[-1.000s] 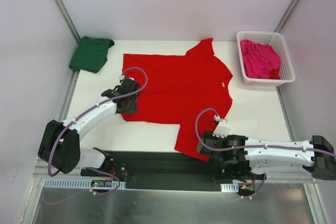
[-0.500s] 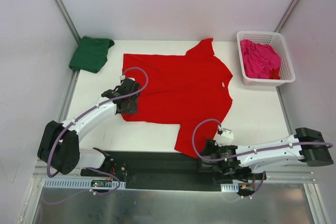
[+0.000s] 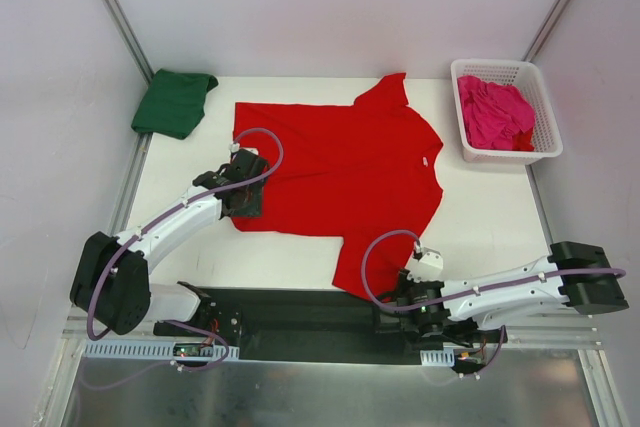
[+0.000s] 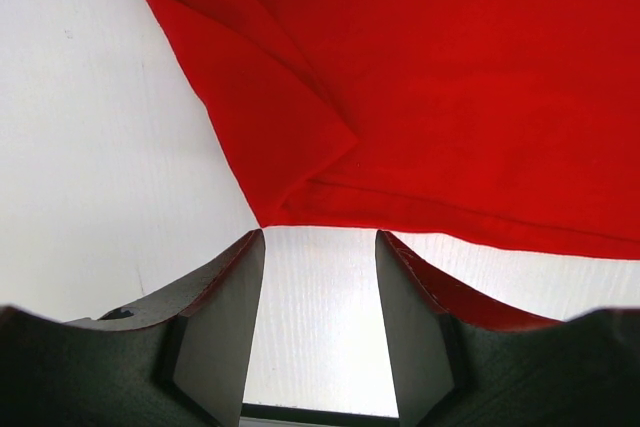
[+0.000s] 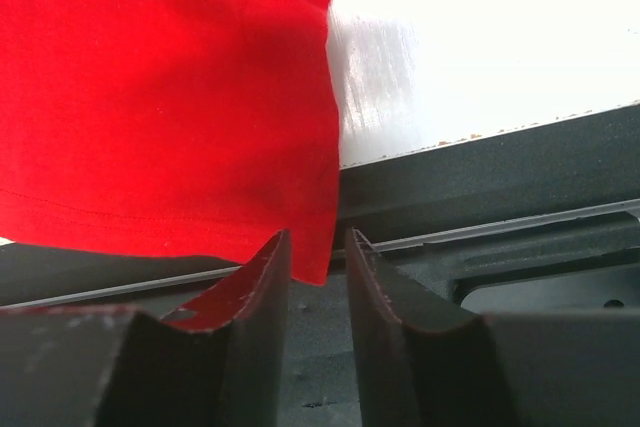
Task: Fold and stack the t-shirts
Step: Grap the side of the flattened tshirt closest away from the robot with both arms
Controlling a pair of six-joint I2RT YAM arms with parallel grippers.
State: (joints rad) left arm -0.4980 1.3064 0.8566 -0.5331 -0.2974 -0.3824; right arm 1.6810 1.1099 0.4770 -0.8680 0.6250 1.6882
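Observation:
The bright red t-shirt [image 3: 340, 172] lies spread flat on the white table [image 3: 480, 217], and its near hem hangs over the front edge. A dark green t-shirt [image 3: 175, 102] lies folded at the back left. A magenta pink one [image 3: 495, 112] is bunched in the basket. My left gripper [image 3: 245, 202] stands open at the red shirt's near left edge [image 4: 300, 177], with only bare table between its fingers [image 4: 225, 317]. My right gripper [image 3: 385, 305] is low at the front edge, its jaws narrowly open [image 5: 318, 237]. The hem corner [image 5: 315, 262] hangs between their tips, unclamped.
A white lattice basket [image 3: 545, 117] stands at the back right. A black rail [image 3: 300, 312] runs along the table's front edge under the right gripper. Grey walls and metal posts close in both sides.
My right arm has dropped to the red shirt's near hem corner, and its jaws have narrowed around it. The left arm and all the shirts are still.

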